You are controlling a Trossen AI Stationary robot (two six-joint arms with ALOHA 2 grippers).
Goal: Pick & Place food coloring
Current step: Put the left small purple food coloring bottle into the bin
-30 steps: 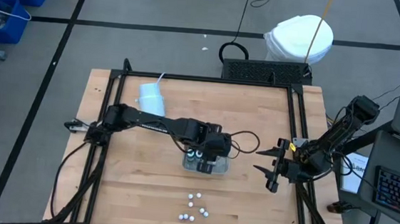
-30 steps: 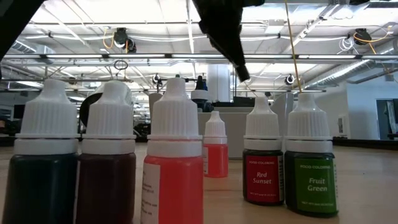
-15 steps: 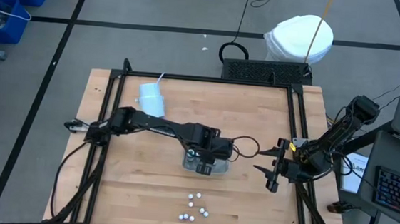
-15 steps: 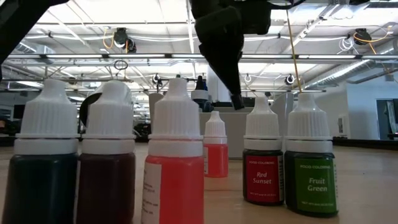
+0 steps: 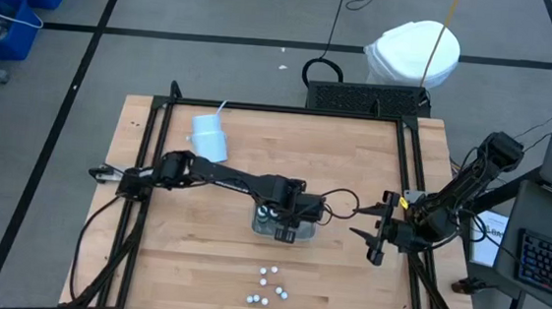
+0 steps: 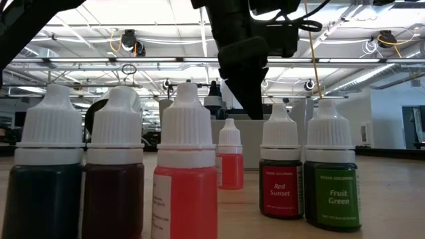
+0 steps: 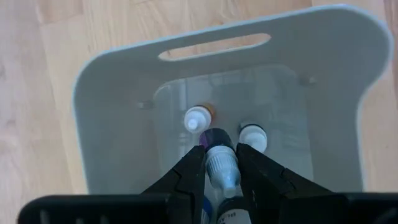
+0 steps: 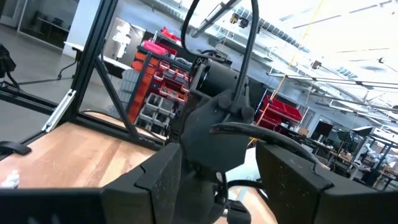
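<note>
Several white-capped food coloring bottles stand on their bases near the table's near edge, and they fill the low view's foreground. A clear square tray sits mid-table. Several more bottles stand inside it. My left gripper hangs over the tray, pointing down, and is shut on one small bottle. In the low view it shows behind the bottle row. My right gripper waits open near the table's right edge. My left gripper pinches a small bottle between its two fingers at the bottle's white part. It comes from above, pointing down. The bottle lies along the fingers, lifted clear over the tray's inside. A dark purple end shows past the fingertips and the white cap points back.
A light blue cup with a straw stands toward the table's far left. Black frame rails run along the table's sides. Bare wood lies between the tray and the bottle group. The tray's wall with its handle slot rings the drop space.
My left gripper has moved a little toward the table's near edge and down toward the tray, still shut on the bottle. In the low view it has sunk lower behind the bottle row. The right arm has stayed still.
</note>
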